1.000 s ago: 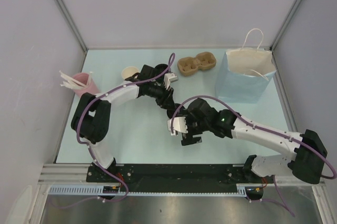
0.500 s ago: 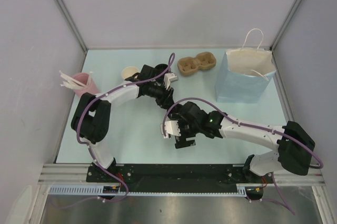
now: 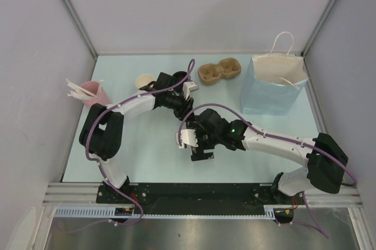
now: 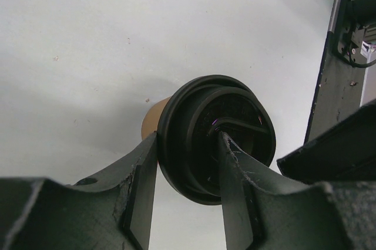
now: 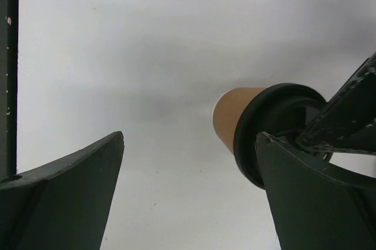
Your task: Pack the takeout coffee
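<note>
Noted leftward shift of right gripper (image 5: 191,138) since a second ago; jaws wide apart, nothing between. Found left gripper (image 4: 188,144) unmoved, clamped on rim of black lid (image 4: 194,109) of takeout coffee (image 4: 151,125), near middle of table (image 3: 147,144), just beyond right gripper on far side.

1 lidded kraft cup (image 4: 191,138), 1 open tan cup (image 3: 144,80) (stacked?), 1 pink stirrer cup (image 3: 94,93), 1 pulp carrier (image 3: 219,71), 1 paper bag (image 3: 273,94).

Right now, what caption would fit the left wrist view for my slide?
Left claw pinches the rim of the black lid on the tan paper cup.
</note>
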